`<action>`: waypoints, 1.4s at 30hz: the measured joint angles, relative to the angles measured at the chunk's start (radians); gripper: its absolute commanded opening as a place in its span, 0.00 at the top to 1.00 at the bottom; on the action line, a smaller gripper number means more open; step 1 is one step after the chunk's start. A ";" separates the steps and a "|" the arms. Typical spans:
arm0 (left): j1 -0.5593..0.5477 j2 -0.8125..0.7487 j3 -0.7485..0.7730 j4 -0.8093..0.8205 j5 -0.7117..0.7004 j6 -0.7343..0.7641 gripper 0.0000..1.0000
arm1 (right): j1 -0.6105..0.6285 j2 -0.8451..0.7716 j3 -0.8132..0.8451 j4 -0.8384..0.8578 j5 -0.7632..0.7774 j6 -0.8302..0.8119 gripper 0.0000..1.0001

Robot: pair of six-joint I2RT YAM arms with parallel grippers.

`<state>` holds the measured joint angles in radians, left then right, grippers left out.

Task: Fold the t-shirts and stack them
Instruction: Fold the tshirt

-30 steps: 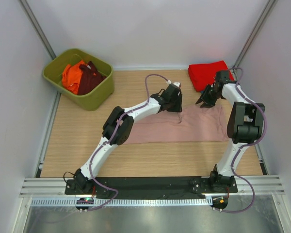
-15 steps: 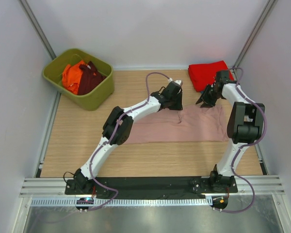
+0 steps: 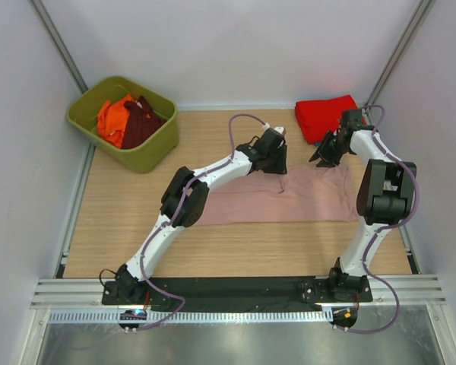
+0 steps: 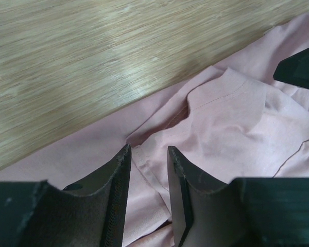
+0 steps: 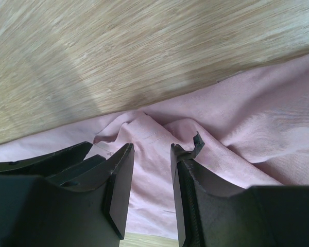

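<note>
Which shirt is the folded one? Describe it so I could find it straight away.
Follow the wooden table to its far right corner. There lies a red t-shirt, folded into a neat block. It alone is a compact block: the pink t-shirt lies stretched out mid-table, and the orange t-shirt and the maroon t-shirt sit crumpled in the green bin at the far left.

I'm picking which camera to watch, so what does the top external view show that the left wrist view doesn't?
Only the top view: the green bin holding the orange shirt and maroon shirt, and the folded red shirt. Only the left wrist view: the stitched seam and wrinkles close up by the left claw. Both: the pink shirt on the wooden table.
</note>
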<state>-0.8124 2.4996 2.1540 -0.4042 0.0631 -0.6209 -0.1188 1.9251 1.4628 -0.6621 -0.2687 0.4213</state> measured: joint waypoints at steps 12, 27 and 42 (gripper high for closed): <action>0.000 0.024 0.000 -0.012 -0.006 -0.009 0.76 | -0.001 0.018 0.000 0.000 0.000 0.000 0.59; 0.000 0.011 0.001 -0.050 -0.028 -0.008 1.00 | -0.003 0.019 0.001 -0.006 0.001 -0.002 0.55; 0.005 -0.053 -0.011 -0.170 0.050 -0.088 1.00 | 0.004 0.039 0.005 -0.029 0.000 -0.016 0.60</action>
<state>-0.8074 2.4462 2.1429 -0.5739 0.1135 -0.7090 -0.1150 1.9636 1.4673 -0.6914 -0.2687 0.4049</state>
